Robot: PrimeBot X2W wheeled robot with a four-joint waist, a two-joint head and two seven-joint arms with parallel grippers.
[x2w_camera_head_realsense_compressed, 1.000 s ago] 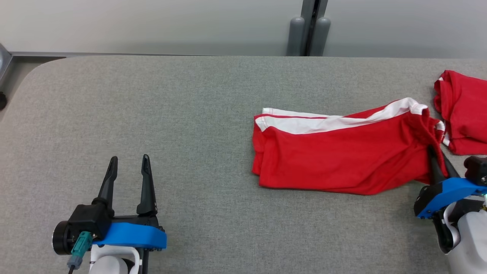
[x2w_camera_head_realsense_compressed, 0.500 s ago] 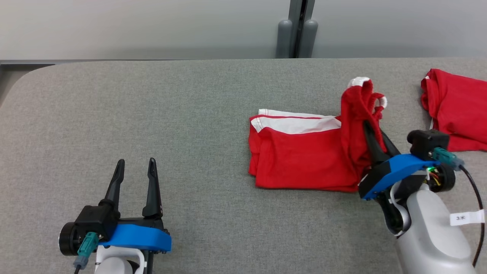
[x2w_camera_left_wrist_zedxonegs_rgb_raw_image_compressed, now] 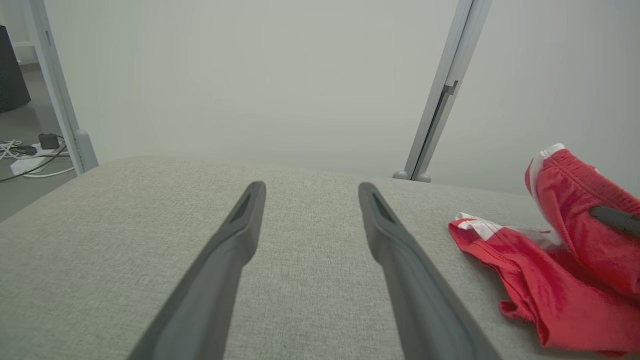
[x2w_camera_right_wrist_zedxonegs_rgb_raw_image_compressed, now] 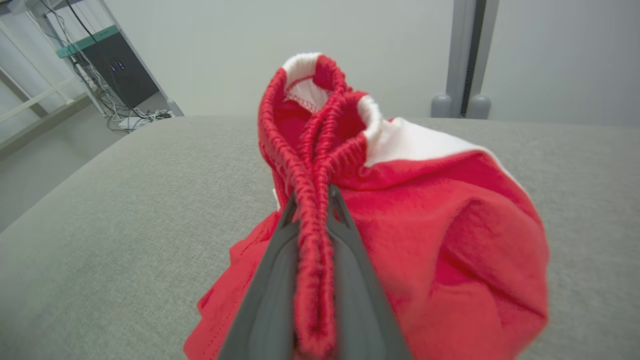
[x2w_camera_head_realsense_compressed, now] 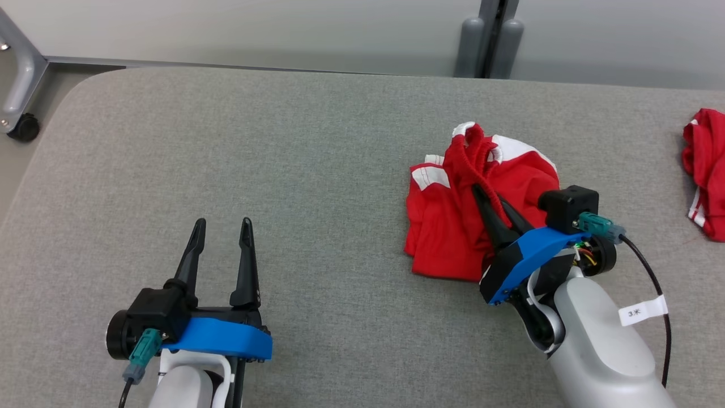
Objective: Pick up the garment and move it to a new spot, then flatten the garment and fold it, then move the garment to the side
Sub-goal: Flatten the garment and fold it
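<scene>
The garment (x2w_camera_head_realsense_compressed: pixel 447 226) is a pair of red shorts with white side stripes, bunched on the grey table right of centre. My right gripper (x2w_camera_head_realsense_compressed: pixel 481 192) is shut on its elastic waistband (x2w_camera_right_wrist_zedxonegs_rgb_raw_image_compressed: pixel 312 200) and holds that end lifted, while the lower part still rests on the table. The same garment (x2w_camera_left_wrist_zedxonegs_rgb_raw_image_compressed: pixel 550 280) shows at the right of the left wrist view. My left gripper (x2w_camera_head_realsense_compressed: pixel 222 225) stands open over bare table at the lower left, far from the cloth, with nothing between its fingers (x2w_camera_left_wrist_zedxonegs_rgb_raw_image_compressed: pixel 240 240).
A second red garment (x2w_camera_head_realsense_compressed: pixel 705 170) lies at the table's far right edge. The grey felt table (x2w_camera_head_realsense_compressed: pixel 255 158) has a rounded far-left corner, with a caster and metal frame (x2w_camera_head_realsense_compressed: pixel 20 122) beyond it. A grey post (x2w_camera_head_realsense_compressed: pixel 490 39) stands behind the table.
My right gripper has carried the waistband end leftward over the rest of the shorts, bunching the flat garment into a heap. The camera has shifted. My left gripper stays open and still.
</scene>
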